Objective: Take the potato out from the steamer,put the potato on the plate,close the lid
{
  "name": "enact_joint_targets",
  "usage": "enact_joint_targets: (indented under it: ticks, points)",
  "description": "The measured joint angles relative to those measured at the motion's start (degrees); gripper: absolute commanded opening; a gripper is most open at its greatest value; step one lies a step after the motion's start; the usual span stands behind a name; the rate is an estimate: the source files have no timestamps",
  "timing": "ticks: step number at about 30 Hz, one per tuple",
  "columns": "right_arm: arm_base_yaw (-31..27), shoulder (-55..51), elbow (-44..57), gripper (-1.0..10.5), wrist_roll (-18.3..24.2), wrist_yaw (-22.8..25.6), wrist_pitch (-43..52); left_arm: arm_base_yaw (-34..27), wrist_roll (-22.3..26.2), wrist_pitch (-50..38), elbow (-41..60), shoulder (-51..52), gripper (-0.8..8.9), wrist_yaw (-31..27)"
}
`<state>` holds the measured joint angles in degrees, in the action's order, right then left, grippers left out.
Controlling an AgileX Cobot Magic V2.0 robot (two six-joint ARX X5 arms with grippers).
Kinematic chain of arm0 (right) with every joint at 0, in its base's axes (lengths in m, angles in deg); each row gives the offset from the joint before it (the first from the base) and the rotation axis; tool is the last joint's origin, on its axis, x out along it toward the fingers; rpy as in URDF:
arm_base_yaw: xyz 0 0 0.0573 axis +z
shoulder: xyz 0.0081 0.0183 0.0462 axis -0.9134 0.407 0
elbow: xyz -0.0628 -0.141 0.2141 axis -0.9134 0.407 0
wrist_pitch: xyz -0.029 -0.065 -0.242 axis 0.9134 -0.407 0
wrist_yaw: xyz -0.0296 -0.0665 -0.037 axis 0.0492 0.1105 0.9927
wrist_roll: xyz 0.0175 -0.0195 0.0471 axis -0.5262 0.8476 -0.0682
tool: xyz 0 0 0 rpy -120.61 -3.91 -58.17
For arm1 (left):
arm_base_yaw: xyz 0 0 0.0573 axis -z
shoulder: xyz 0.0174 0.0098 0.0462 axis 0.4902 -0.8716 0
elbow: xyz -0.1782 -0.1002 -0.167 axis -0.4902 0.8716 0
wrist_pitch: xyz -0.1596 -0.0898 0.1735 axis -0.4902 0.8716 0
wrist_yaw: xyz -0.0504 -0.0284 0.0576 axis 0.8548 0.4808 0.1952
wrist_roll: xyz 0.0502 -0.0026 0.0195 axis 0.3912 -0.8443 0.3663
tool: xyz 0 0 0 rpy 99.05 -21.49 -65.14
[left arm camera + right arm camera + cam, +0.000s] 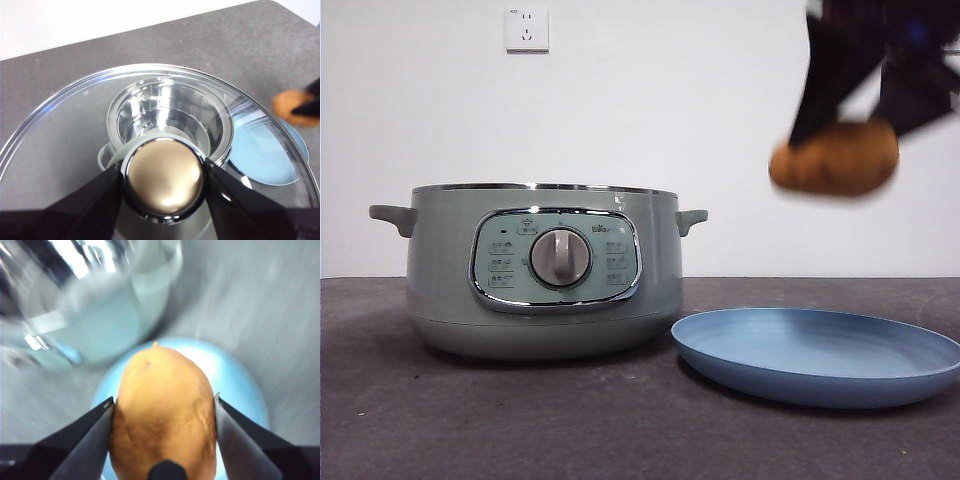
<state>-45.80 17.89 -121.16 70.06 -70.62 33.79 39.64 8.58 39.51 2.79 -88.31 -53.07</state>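
- Right end effector (840, 135) grips the potato (834, 158) at upper right, above the plate (817, 355).
- Left end effector (164, 181) clasps the lid (60, 135) knob over the steamer (542, 270).

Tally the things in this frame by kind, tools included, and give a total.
Potato, held in the right tool above the plate: 1
Steamer, open: 1
Plate: 1
Lid, held by its knob in the left tool: 1
Tools: 2
Wall socket: 1
Total: 7
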Motion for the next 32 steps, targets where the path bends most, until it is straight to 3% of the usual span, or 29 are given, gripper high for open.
enact_joint_targets:
  ticks: [9,23,26,30,32]
  points:
    - [0.1,1.8,13.5,-0.1,-4.0,-1.4,19.2,0.0,0.0,0.0,0.0,-1.1,-0.09,0.1]
    - [0.0,11.8,14.8,0.1,-4.5,-1.6,24.9,0.0,0.0,-1.2,0.0,-4.5,-0.09,2.6]
    - [0.0,11.9,14.8,1.7,-5.1,-1.5,24.6,0.0,0.0,-3.1,0.0,-5.7,-0.09,2.7]
    - [0.0,11.9,14.7,5.9,-7.0,-1.5,24.2,0.5,0.0,-5.9,0.0,-8.4,-0.09,5.2]
    - [0.0,11.9,14.7,6.4,-7.6,-1.5,24.2,1.3,0.0,-7.2,0.0,-9.9,-0.09,5.5]
